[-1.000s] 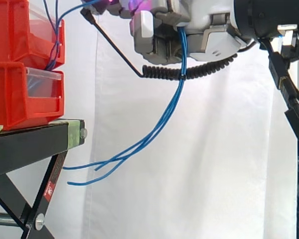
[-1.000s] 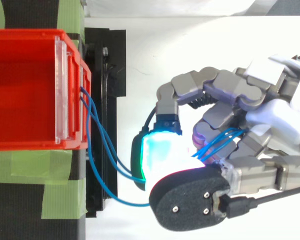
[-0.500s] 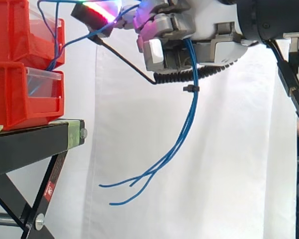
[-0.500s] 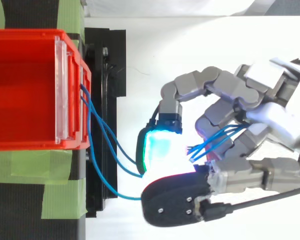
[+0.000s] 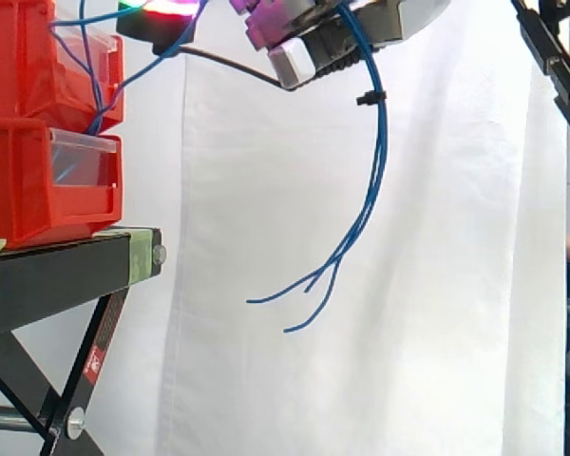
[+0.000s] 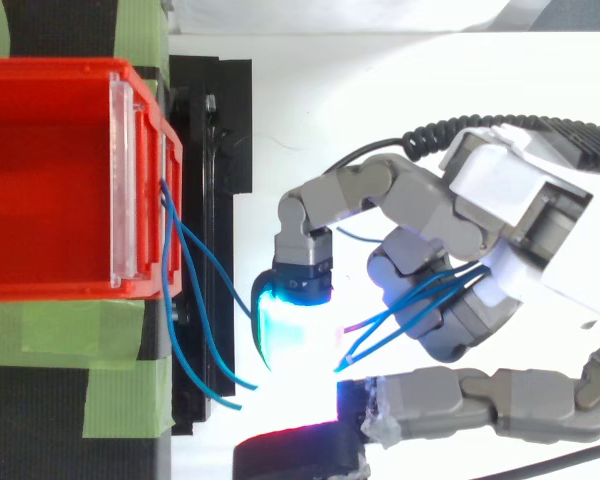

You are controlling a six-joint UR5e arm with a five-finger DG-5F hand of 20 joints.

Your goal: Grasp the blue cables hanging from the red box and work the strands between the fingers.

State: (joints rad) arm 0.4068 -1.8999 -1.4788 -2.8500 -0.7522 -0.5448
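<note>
Robot hand: the robot hand (image 6: pixel 520 265) is up high, well off to the side of the bins. Its fingers are curled and closed around the blue strands, which thread between them toward the palm. One cyan-glowing fingertip (image 6: pixel 285 325) bends down over the slack loops.
Blue cables: the blue cables (image 5: pixel 382 152) leave the front of the lower red bin and sag in loops across the gap. They pass through the hand and drop behind it in a long free tail, whose ends curl in the air and touch nothing.
Cable tie: a small black cable tie (image 5: pixel 366 98) binds the strands just below the hand.
Feel: they look thin, light and springy, and they keep their curve. The smooth sheath is probably slippery, so strands would more likely slide or fan apart than resist.
Best hold: take the bundled stretch above the tie, not the loose ends. Pull gently, since the far ends appear anchored at the bin.
Bins: the upper bin sits on a lower red bin (image 5: pixel 28 180), and both rest on the black stand (image 5: pixel 57 275).
Backdrop: a white curtain (image 5: pixel 437 285) hangs behind it all.
</note>
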